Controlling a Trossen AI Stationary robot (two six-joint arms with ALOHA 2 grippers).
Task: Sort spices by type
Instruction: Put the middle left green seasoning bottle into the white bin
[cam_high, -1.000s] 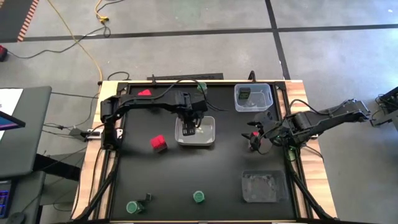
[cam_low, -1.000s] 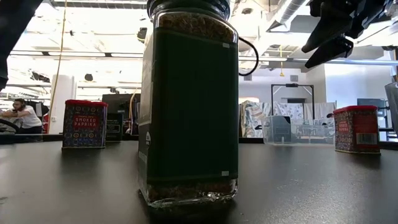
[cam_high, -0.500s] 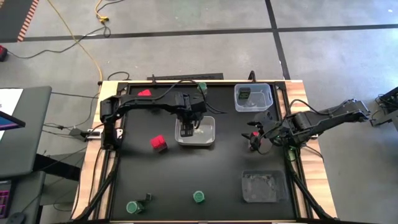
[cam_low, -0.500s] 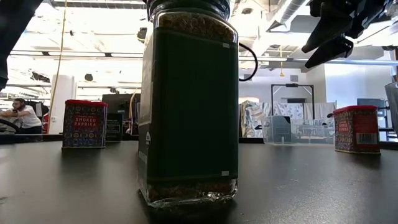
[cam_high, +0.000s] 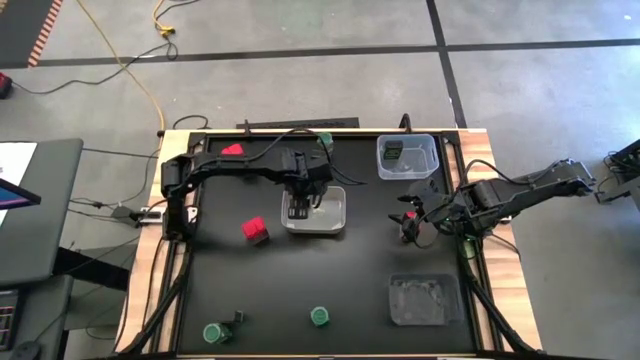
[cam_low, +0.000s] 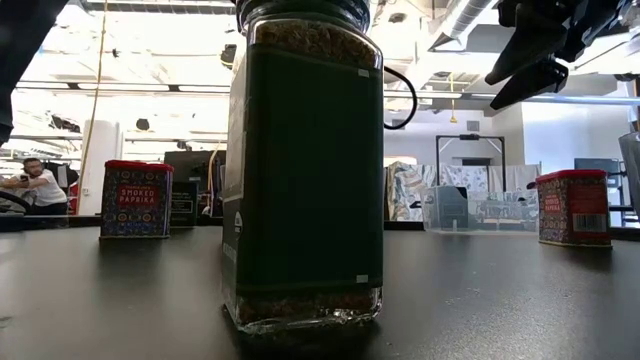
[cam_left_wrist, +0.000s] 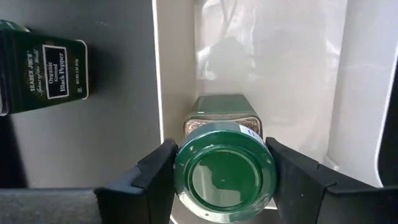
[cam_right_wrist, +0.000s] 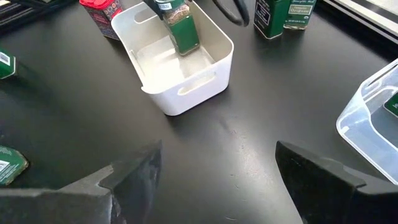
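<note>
Black matting covers the table (cam_high: 300, 290), with a concrete floor beyond it. Left gripper (cam_left_wrist: 224, 171) hangs inside the white bin (cam_right_wrist: 186, 93) near the table's middle, its fingers clamped either side of the lid of a green-lidded jar (cam_left_wrist: 224, 174); that jar stands upright in the bin, though whether its base rests on the bin floor cannot be told. Right gripper (cam_right_wrist: 214, 171) waits above the mat toward the right side, fingers spread wide and holding nothing. Elsewhere, a clear tub (cam_high: 407, 157) at the far right holds a dark tin (cam_high: 396, 151), a second clear tray (cam_high: 424, 300) lies at the near right, a red box (cam_high: 255, 230) stands left of the bin, and two more green-lidded jars (cam_high: 320, 317) sit along the near edge. Judged step: placing a jar into the bin assigned to its type. Next move, in my assessment, calls for parting the left fingers once the jar is seated, lifting straight up clear of the bin wall, then fetching another jar of that type.
</note>
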